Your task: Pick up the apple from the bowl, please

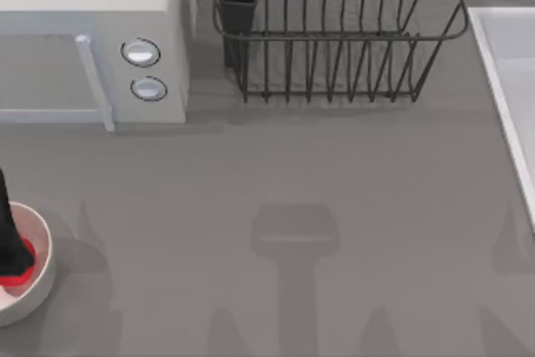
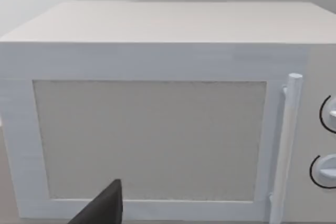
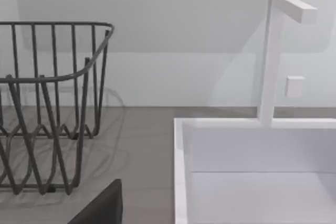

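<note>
Grey desk (image 1: 334,173) carries a white microwave (image 1: 92,39) at the back left, a dark wire rack (image 1: 334,31) at the back centre and a white sink (image 1: 510,81) on the right. White bowl (image 1: 38,277) sits at the front left edge. Left hand (image 1: 8,244) is above the bowl, not yet touching the red apple (image 1: 21,265); its grip cannot be told.

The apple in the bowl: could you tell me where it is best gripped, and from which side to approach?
Grip the apple across its rounded middle, coming straight down from above: it sits low inside the bowl, whose thick rim would likely block a sideways approach. The left gripper is already over it at the table's left edge, a dark finger covering part of the fruit.
</note>
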You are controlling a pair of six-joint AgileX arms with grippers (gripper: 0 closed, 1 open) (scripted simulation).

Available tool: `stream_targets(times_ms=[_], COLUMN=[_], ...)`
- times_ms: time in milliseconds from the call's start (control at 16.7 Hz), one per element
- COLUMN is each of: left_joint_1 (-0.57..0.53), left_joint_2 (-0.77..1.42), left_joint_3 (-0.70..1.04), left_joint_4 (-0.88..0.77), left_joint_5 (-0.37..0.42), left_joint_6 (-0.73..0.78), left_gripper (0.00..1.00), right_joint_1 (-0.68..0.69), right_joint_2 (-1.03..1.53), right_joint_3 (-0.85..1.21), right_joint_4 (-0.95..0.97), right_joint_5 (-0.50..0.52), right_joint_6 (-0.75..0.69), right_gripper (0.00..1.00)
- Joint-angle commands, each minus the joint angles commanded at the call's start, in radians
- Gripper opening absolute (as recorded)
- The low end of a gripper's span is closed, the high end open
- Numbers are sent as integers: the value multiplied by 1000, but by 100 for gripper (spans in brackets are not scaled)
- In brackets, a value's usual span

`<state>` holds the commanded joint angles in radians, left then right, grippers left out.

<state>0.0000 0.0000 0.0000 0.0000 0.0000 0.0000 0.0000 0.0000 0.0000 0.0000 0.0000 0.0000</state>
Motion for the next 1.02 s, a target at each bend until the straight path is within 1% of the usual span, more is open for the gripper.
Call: stream_targets(times_ms=[300,480,720,1020], left_joint_1=[0,2,5,10], left_joint_2=[12,109,377,835], left_joint_3=[11,91,282,580], left_joint_4=[-11,-95,-294,-606], left_joint_5=[0,0,0,0], left_joint_6=[0,3,10,21], left_gripper=[100,100,100,100], right_joint_1=[0,0,0,0], right_joint_2=[0,0,0,0], right_joint_3=[0,0,0,0], right_joint_4=[0,0,0,0], right_joint_5=[0,0,0,0], right_joint_6=[0,0,0,0], right_gripper=[100,100,100,100])
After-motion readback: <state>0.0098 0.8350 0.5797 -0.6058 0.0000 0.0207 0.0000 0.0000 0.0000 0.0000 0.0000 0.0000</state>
